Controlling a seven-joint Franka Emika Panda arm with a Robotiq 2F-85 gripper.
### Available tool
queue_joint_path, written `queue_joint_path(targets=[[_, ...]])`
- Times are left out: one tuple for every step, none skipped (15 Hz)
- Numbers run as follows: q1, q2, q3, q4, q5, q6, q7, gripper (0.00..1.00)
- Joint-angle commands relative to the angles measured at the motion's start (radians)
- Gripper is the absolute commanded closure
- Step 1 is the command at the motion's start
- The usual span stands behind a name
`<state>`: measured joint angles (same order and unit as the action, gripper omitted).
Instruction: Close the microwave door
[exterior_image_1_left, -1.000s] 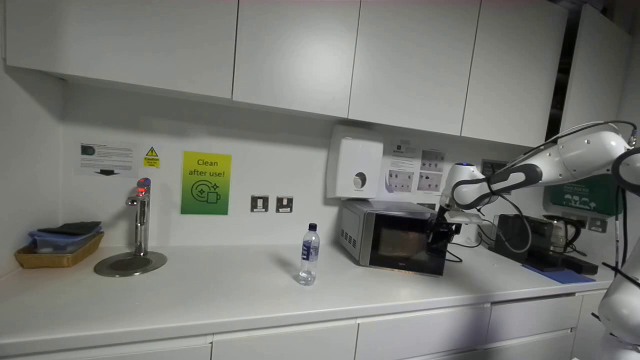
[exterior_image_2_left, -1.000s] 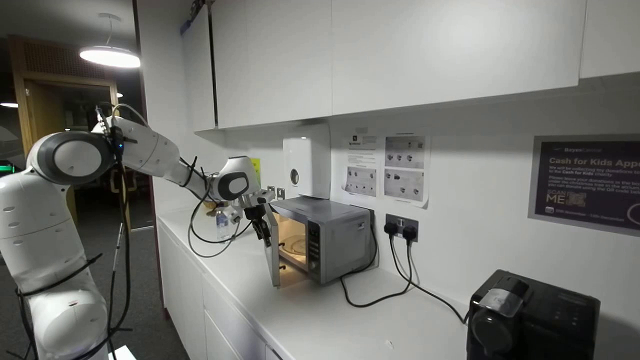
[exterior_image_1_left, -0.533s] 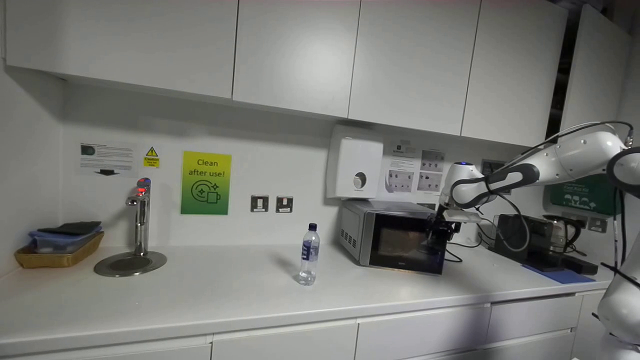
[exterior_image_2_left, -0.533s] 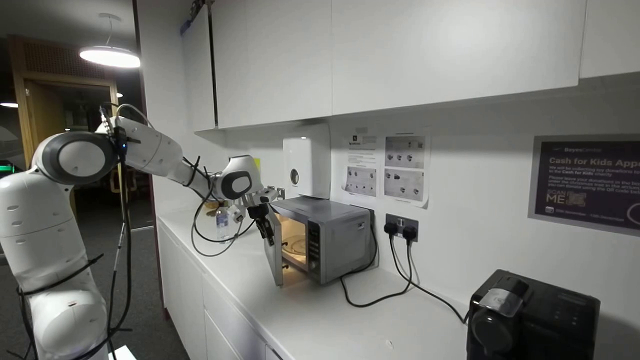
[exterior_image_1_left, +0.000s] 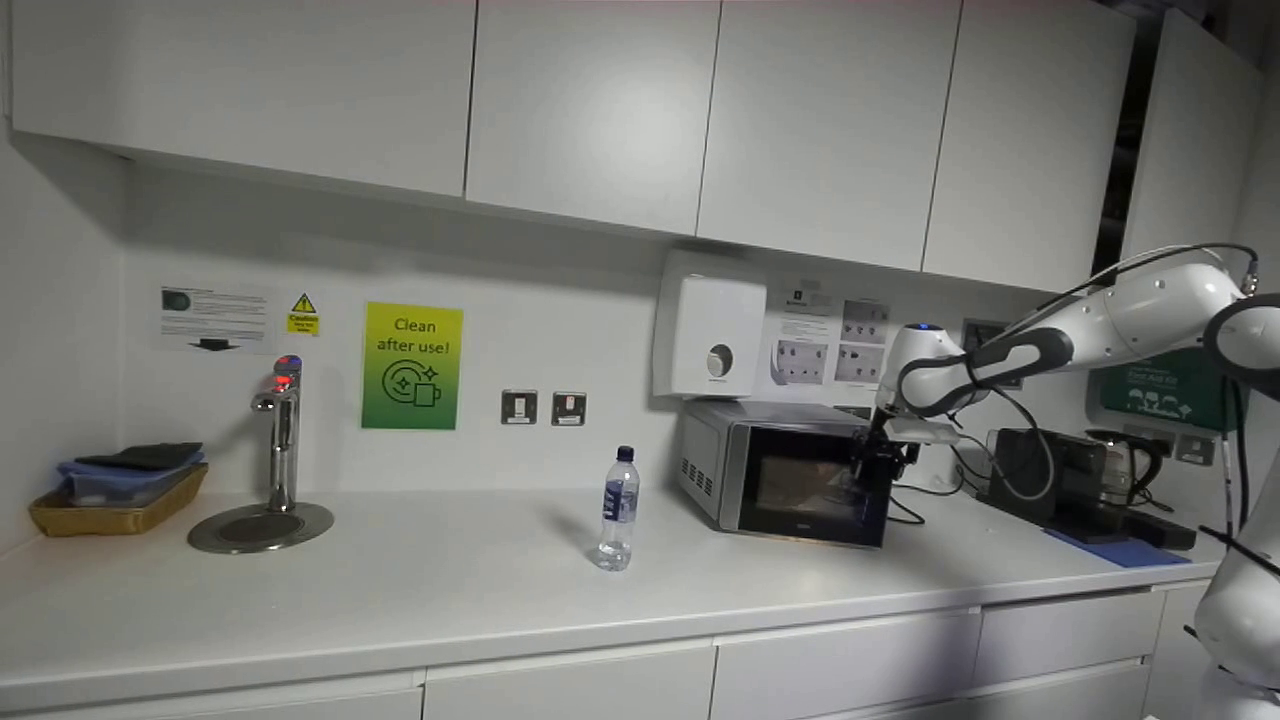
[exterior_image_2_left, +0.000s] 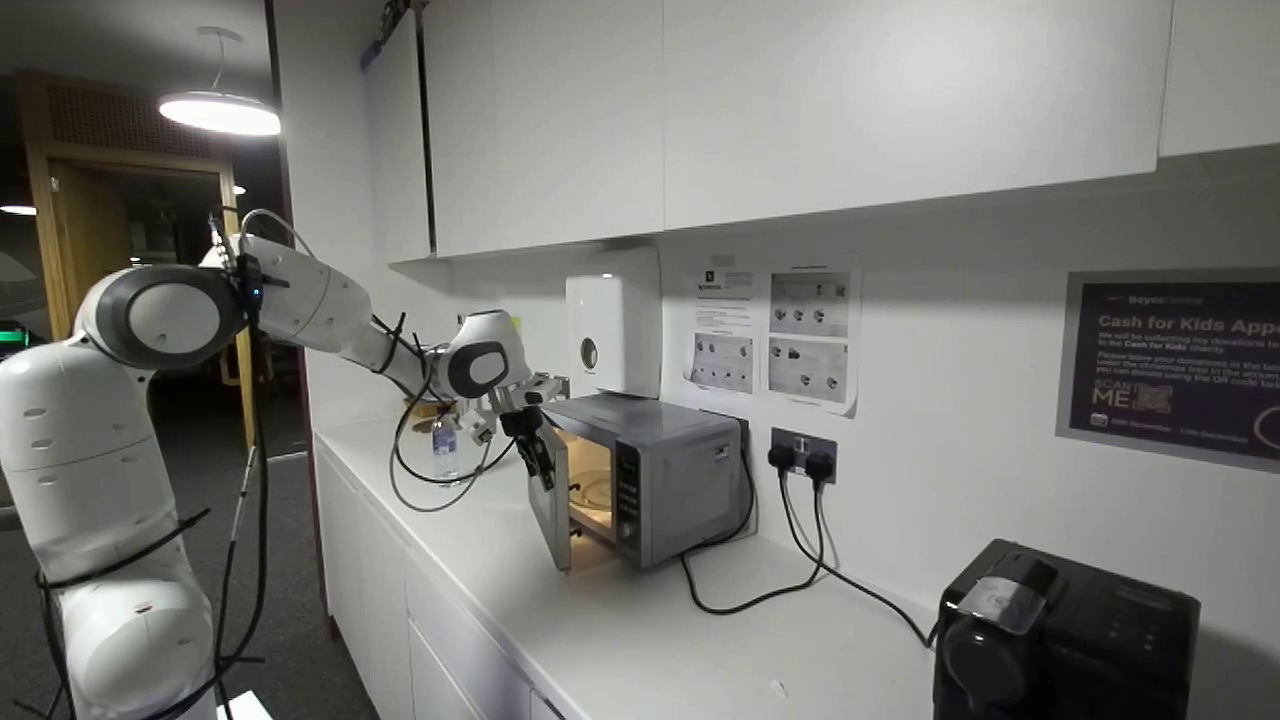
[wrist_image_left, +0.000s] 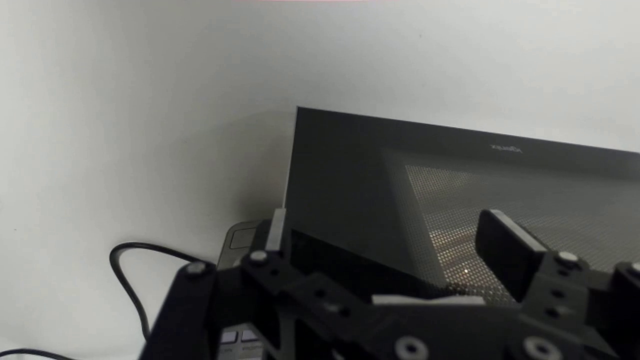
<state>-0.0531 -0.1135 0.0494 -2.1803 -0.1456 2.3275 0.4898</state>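
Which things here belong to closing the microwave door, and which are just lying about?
Part of the job: microwave door, ajar; microwave; open gripper.
Just lying about: plastic water bottle; tan basket; black coffee machine.

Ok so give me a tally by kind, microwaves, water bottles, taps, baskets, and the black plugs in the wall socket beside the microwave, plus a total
Microwave: 1
Water bottle: 1
Tap: 1
Basket: 1
Black plugs: 2
Total: 6
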Motion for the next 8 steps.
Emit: queue_joint_path(targets=[[0.001,0.034,-0.007,0.051,-0.025,-0.017,0.020,0.00],[0.002,0.040,-0.008,0.056,-0.026,-0.017,0.021,0.00],[0.002,0.046,-0.008,0.063,-0.027,-0.018,0.021,0.00],[0.003,0.053,-0.009,0.069,-0.028,-0.019,0.022,0.00],[0.004,0.058,-0.010,0.074,-0.028,-0.019,0.022,0.00],[0.005,0.064,-0.011,0.080,-0.030,-0.019,0.023,0.00],[0.005,0.071,-0.013,0.086,-0.031,-0.020,0.022,0.00],[0.006,0.077,-0.015,0.093,-0.031,-0.021,0.022,0.00]])
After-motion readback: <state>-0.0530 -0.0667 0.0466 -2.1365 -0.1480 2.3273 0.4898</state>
